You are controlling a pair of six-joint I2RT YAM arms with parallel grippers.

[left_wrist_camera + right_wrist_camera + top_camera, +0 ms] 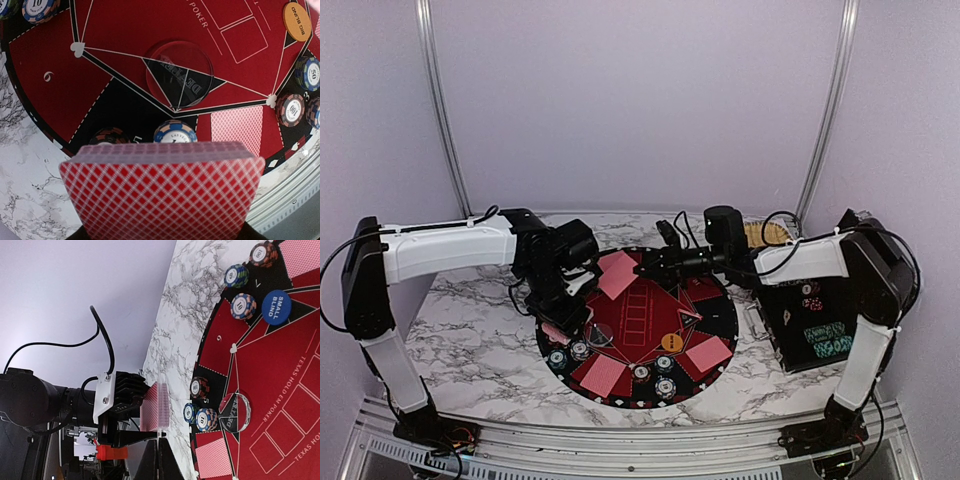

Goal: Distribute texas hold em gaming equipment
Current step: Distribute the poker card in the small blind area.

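On the marble-patterned table (470, 340), the large round black-and-red mat (630, 315) read "TEXAS HOLD'EM POKER". Over its left edge the left gripper (558, 320) grasped a thick deck of red diamond-backed playing cards (162, 195). The right gripper (642, 268) hung clenched over the far edge; whether it pinched a card could not be told. Dealing well probably meant steadying the deck and peeling single cards. Smaller pieces were the clear "DEALER" button (179, 75), the orange "BIG BLIND" button (296, 21), the blue "SMALL BLIND" button (276, 307) and a striped chip marked 50 (310, 74).

We find the mat (632, 305) on the table (470, 340), the case (815, 330) just right of it. Along the mat's near rim sit chip stacks (665, 388); the card deck (162, 195) hangs over its left edge.
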